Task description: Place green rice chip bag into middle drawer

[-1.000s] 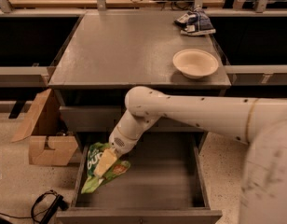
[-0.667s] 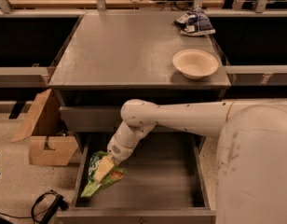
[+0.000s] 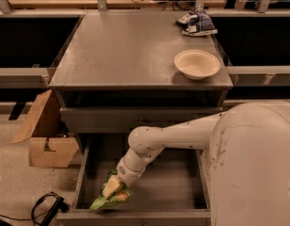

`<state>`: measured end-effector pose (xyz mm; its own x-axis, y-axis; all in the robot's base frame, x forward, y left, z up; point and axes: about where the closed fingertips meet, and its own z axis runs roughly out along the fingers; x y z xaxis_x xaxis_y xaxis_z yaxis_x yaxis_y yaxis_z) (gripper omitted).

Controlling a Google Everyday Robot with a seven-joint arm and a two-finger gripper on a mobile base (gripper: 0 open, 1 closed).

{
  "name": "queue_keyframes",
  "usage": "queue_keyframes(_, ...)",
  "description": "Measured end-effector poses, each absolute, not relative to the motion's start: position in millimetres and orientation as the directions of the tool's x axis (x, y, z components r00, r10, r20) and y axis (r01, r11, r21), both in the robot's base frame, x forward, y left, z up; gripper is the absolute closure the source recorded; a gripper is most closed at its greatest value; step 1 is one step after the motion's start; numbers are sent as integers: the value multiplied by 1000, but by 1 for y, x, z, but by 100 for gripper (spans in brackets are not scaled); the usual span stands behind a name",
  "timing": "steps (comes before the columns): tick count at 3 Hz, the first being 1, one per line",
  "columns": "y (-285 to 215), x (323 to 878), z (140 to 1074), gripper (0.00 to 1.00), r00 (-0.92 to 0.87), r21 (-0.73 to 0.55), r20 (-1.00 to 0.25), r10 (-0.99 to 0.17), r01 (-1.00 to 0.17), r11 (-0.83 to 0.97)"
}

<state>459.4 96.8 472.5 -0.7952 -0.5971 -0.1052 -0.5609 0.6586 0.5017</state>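
The green rice chip bag [image 3: 108, 199] lies low in the front left corner of the open middle drawer [image 3: 180, 187], a wide grey tray pulled out from the cabinet. My gripper [image 3: 113, 186] is at the end of the white arm, which reaches down into the drawer from the right. The gripper sits right on top of the bag and covers much of it. The bag's green sides show around it.
A cream bowl [image 3: 197, 63] and a blue-and-white snack bag [image 3: 197, 22] sit on the grey cabinet top [image 3: 131, 51]. A cardboard box [image 3: 44, 135] stands on the floor to the left. A black cable [image 3: 46, 208] lies near the drawer's front left corner.
The arm has lowered and moved toward the drawer's front left corner, carrying the bag down with it. The bag now sits lower and nearer the front wall.
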Motion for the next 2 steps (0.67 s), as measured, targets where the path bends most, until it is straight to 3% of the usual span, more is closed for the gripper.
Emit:
queue_keyframes(1, 96, 450, 463, 75, -837, 508, -70, -543, -498, 703)
queue_keyframes(2, 96, 451, 464, 51, -836, 509, -69, -545, -499, 701)
